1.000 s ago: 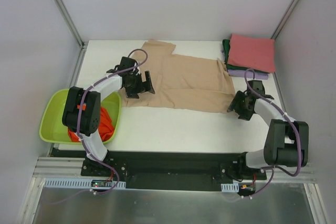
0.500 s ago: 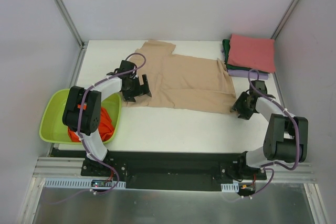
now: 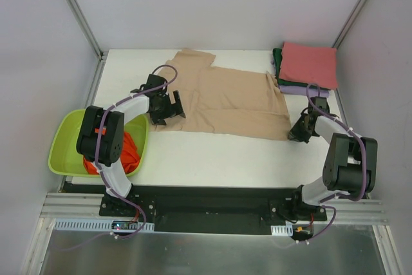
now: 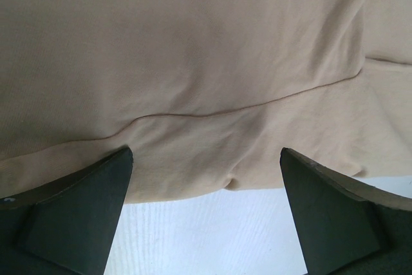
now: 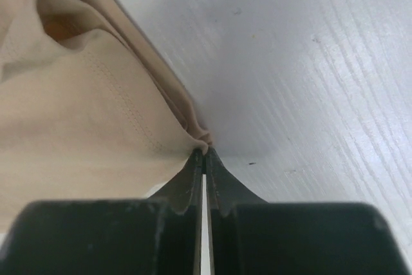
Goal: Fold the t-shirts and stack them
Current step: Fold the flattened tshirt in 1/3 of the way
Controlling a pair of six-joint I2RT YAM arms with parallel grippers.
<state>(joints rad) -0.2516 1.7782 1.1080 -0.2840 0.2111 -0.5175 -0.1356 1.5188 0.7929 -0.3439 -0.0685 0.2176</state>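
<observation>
A beige t-shirt (image 3: 225,98) lies spread flat across the white table (image 3: 212,156). My left gripper (image 3: 168,109) stands open at the shirt's near left hem; in the left wrist view its fingers (image 4: 84,210) straddle that hem (image 4: 193,178), touching nothing. My right gripper (image 3: 299,132) is shut on the shirt's near right corner, and the right wrist view shows the cloth (image 5: 77,107) pinched at the fingertips (image 5: 205,151). A folded stack sits at the back right: pinkish-red shirt (image 3: 310,64) on top, dark green (image 3: 277,62) and lavender (image 3: 302,89) beneath. An orange shirt (image 3: 131,149) lies crumpled in the basin.
A lime-green plastic basin (image 3: 64,140) sits on the table's front left corner beside the left arm's base. White walls and metal frame rails (image 3: 77,14) enclose the table on three sides.
The right gripper slid right to the shirt's near right corner and closed on it. The left gripper shifted slightly left onto the hem, still open.
</observation>
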